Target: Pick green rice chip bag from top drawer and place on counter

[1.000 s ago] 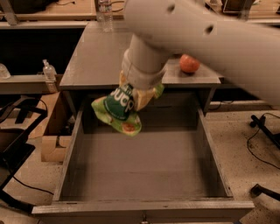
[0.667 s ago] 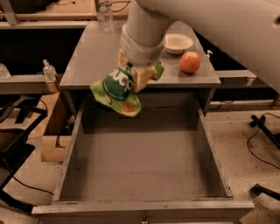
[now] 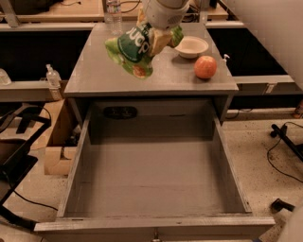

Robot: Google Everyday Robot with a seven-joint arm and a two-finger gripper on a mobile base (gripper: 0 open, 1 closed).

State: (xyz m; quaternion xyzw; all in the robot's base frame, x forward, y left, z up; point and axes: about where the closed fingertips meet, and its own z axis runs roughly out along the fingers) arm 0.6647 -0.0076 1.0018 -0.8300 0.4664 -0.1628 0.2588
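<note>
My gripper [image 3: 154, 34] is shut on the green rice chip bag [image 3: 132, 49], a crinkled light-green pouch with a dark green round logo and white lettering. It holds the bag in the air above the left middle of the grey counter [image 3: 94, 73]. The bag hangs tilted, its lower end down to the left. The top drawer [image 3: 151, 179] stands pulled wide open below, and its flat grey bottom holds nothing.
A white bowl [image 3: 191, 46] and an orange-red fruit [image 3: 205, 67] sit on the counter's right side. A clear plastic bottle [image 3: 113, 10] stands at the counter's back edge. A cardboard box [image 3: 57, 142] and black cables lie on the floor left.
My gripper has risen and moved back with the bag, from just above the drawer's rear edge to over the counter top. The drawer has stayed open.
</note>
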